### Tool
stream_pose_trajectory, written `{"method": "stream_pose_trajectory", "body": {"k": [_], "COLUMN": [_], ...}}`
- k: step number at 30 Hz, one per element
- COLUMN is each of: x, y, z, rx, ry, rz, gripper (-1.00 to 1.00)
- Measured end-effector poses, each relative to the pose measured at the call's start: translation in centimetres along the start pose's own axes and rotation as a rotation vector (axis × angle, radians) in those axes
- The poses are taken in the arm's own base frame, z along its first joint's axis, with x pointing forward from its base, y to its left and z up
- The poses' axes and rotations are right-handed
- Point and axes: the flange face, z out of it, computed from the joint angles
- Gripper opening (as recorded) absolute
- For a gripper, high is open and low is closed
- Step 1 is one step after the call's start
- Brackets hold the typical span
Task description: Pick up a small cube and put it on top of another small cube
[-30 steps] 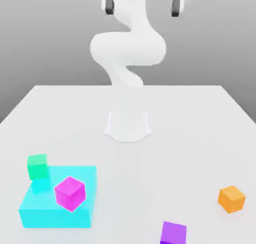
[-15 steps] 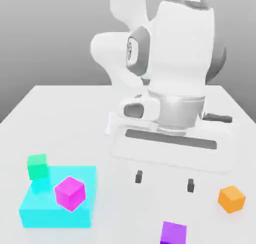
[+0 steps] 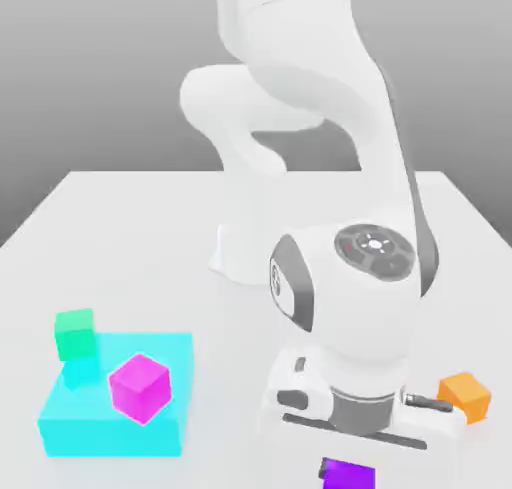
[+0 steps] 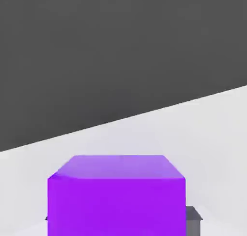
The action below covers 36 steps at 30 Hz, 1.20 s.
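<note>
While the arm is leaning low over the counter (image 3: 120,237), the purple cube (image 4: 116,196) is being clamped by the closed end effector (image 3: 348,465). The green cube (image 3: 75,333) is being left well apart.

Glossy white arm (image 3: 300,97), all rounded, bulbous links on a round white base. Grey bands ring the wrist joints, a dark grey cap bears red marks, and the gripper (image 3: 345,465) has a blocky white body.

Four small cubes: one purple (image 3: 349,474), one green (image 3: 75,334), one pink (image 3: 139,387), one orange (image 3: 466,396). One large flat cyan block (image 3: 90,422). One white table (image 3: 140,237).
</note>
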Motion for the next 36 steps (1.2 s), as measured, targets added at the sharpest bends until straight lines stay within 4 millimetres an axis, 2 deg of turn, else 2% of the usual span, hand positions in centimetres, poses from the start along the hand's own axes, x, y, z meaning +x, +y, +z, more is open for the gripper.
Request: {"method": "stream_pose_trajectory", "body": {"k": [2, 5, 6, 7, 10, 12, 15, 17, 21, 23, 26, 27, 33, 36], "x": [0.0, 0.0, 1.1, 3.0, 8.9, 12.4, 18.1, 19.9, 20.9, 21.1, 21.1, 21.0, 21.0, 21.1], "y": [-0.1, 0.0, 0.7, 2.0, 6.8, 10.7, 18.7, 23.2, 30.7, 32.3, 32.8, 32.8, 32.9, 32.8], "z": [-1.3, -5.1, -6.1, -7.0, -9.3, -11.0, -13.4, -14.9, -17.5, -16.3, -12.7, -11.9, -11.5, -14.0], "rx": [0.000, 0.000, -0.006, -0.014, -0.036, -0.045, -0.051, -0.045, -0.013, -0.003, -0.001, -0.001, -0.001, -0.002], "ry": [-0.001, 0.000, 0.006, 0.017, 0.043, 0.054, 0.056, 0.048, 0.014, 0.003, 0.001, 0.001, 0.001, 0.001], "rz": [0.001, 0.001, 0.029, 0.082, 0.264, 0.398, 0.649, 0.783, 1.012, 1.062, 1.077, 1.078, 1.079, 1.079], "gripper": [-1.00, -1.00, -1.00, -1.00, -1.00, -1.00, -1.00, -1.00, -1.00, -1.00, -1.00, 1.00, 1.00, 1.00]}}
